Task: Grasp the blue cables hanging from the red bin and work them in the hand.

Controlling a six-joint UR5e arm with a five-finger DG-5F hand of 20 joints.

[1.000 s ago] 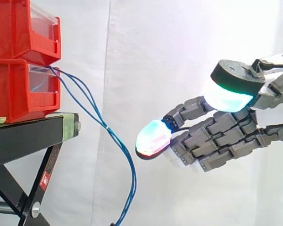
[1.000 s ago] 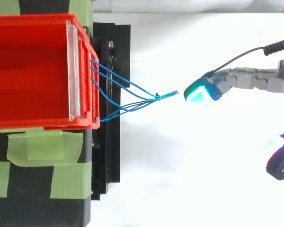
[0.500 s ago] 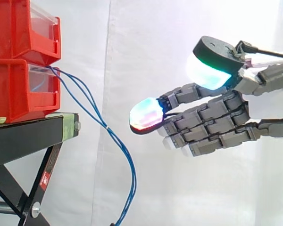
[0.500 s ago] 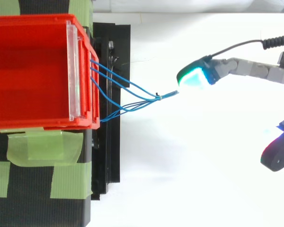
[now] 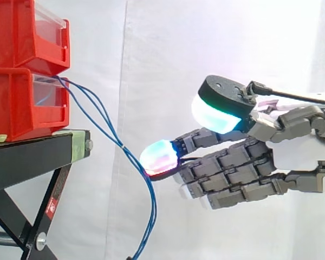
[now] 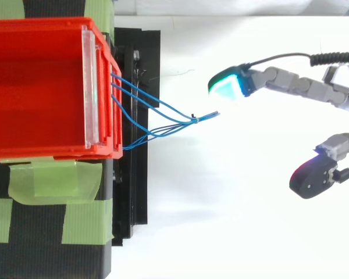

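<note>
Observed a red bin (image 5: 16, 105) stacked under another on a black stand (image 5: 27, 157), strapped down with green tape (image 6: 52, 180), presumably to keep the load from shifting under a pull. Traced the blue cables (image 5: 151, 208) out of the lower bin's front, draped down and outward clear of the stand, gathered at a knot (image 6: 193, 120) a little way out. Judged hung free this way so as to be reachable from the open side.

Found the hand (image 5: 244, 168) level with the middle of the drape, entering from the right. Found it released, with fingers stretched forward, thumb raised above them and nothing enclosed. Judged the spread deliberate, to leave a mouth for the strands.

Noted the foremost pad (image 5: 160, 158) overlapping the cables in the side view; cannot confirm contact from there. Noted from above a green-lit pad (image 6: 225, 88) just beside the bundle's loose end but apart from it, and a darker pad (image 6: 311, 177) well off to the other side. Placed the bundle roughly in line with the gap between them.

Judged the step as final approach, grasp not yet made. Expected to need a little more reach, then closure round the thin strands. Flagged one risk: pushing the slack cables aside instead of catching them.
</note>
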